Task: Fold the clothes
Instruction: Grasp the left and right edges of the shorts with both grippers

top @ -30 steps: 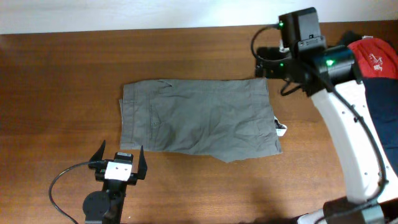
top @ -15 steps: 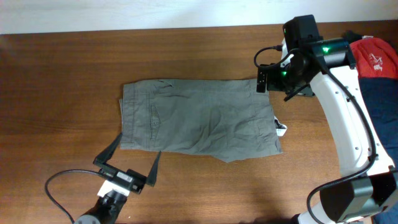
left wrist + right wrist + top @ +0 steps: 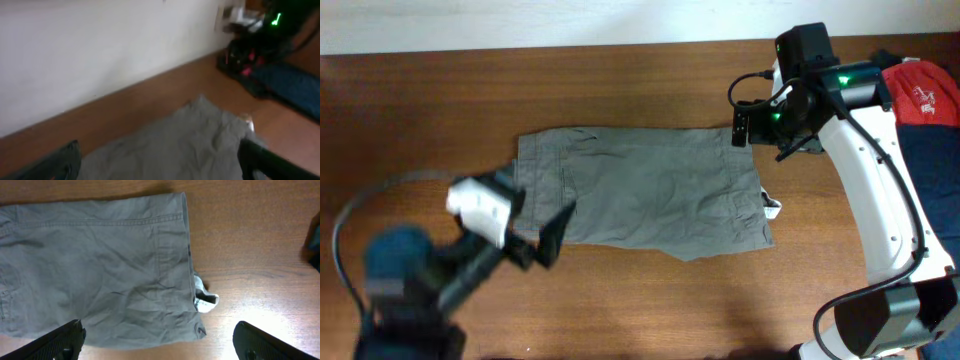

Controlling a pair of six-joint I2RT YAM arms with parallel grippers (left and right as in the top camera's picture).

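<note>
The grey shorts (image 3: 640, 190) lie spread flat on the wooden table (image 3: 420, 120), waistband to the left, with a small white tag (image 3: 772, 208) at their right edge. My left gripper (image 3: 538, 232) is open and empty, blurred with motion, over the shorts' lower-left edge. In the left wrist view its fingers (image 3: 160, 165) frame the shorts (image 3: 175, 145). My right gripper (image 3: 746, 127) is open and empty above the shorts' top-right corner. In the right wrist view its fingers (image 3: 160, 342) straddle the shorts' near edge (image 3: 100, 270), with the tag (image 3: 205, 300) beside it.
A pile of red and navy clothes (image 3: 925, 95) lies at the table's right edge, behind the right arm. A white wall (image 3: 100, 50) runs along the table's back. The left arm's cable (image 3: 350, 215) loops at the left.
My left arm has swung up from the table's front edge to the shorts' lower-left edge. My right arm shifted slightly a second ago and has since held still.
</note>
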